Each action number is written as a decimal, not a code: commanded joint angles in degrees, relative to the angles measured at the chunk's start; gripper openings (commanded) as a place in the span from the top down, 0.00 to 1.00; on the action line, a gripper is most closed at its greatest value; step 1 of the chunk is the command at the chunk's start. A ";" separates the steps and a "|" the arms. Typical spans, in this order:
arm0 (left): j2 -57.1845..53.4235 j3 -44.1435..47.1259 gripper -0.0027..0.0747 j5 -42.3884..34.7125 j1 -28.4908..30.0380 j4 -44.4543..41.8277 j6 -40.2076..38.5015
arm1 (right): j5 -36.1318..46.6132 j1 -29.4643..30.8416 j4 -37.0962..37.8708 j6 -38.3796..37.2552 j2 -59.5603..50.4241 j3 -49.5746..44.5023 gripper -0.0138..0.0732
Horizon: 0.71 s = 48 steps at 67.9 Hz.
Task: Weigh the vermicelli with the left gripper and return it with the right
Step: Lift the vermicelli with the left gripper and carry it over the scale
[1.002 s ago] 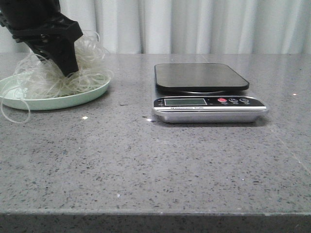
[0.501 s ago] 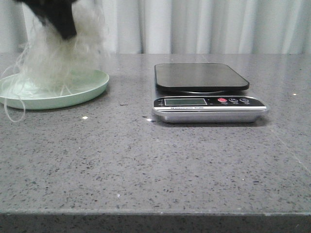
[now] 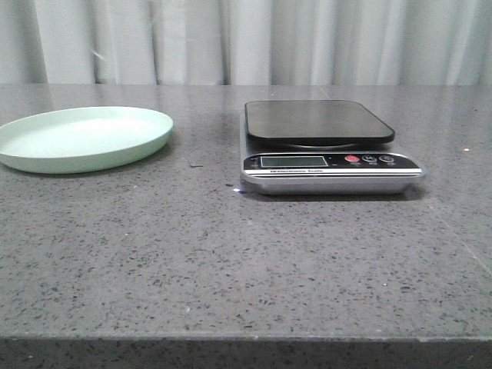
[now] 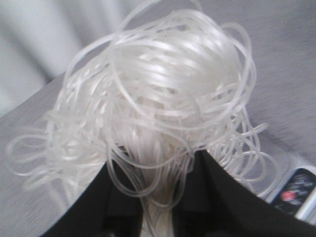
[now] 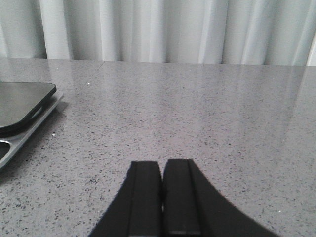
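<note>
In the left wrist view the vermicelli (image 4: 158, 98), a fluffy tangle of thin translucent strands, fills the picture above the grey counter. My left gripper (image 4: 160, 173) is shut on a bunch of its strands, pinched between the black fingers (image 4: 217, 197). Neither the vermicelli nor the left gripper shows in the front view. The scale (image 3: 327, 146), with a dark platform and silver base, sits right of centre with nothing on it; a corner of the scale (image 4: 298, 190) shows under the noodles. My right gripper (image 5: 162, 168) is shut and holds nothing, low over the counter to the right of the scale (image 5: 22, 111).
A pale green plate (image 3: 84, 138) lies bare at the left of the grey speckled counter (image 3: 231, 254). White curtains (image 3: 307, 42) hang behind the table. The counter's front edge (image 3: 246, 337) runs along the bottom of the front view.
The left gripper has lifted the vermicelli off the green plate and up out of the front view. The plate is now bare. The scale has not moved.
</note>
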State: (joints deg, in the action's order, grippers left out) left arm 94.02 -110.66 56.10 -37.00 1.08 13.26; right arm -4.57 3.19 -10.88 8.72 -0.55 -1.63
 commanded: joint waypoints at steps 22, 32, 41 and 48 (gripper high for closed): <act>8.30 -2.20 0.79 -9.57 -9.51 -3.56 0.06 | 4.91 0.40 0.64 0.15 -1.00 0.48 0.67; 12.31 -2.20 0.79 -8.55 -9.51 -3.30 0.06 | 4.91 0.40 0.64 0.15 -1.00 0.48 0.67; 14.80 -2.20 0.79 -6.49 -9.51 -3.10 0.06 | 4.91 0.40 0.64 0.15 -1.00 0.48 0.67; 16.12 -2.20 0.79 -4.82 -9.51 -3.10 0.06 | 4.91 0.40 0.64 0.15 -1.00 0.48 0.67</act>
State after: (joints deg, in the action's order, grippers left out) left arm 112.49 -110.93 52.92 -46.14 -2.17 13.26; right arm -4.57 3.19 -10.88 8.72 -0.55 -1.63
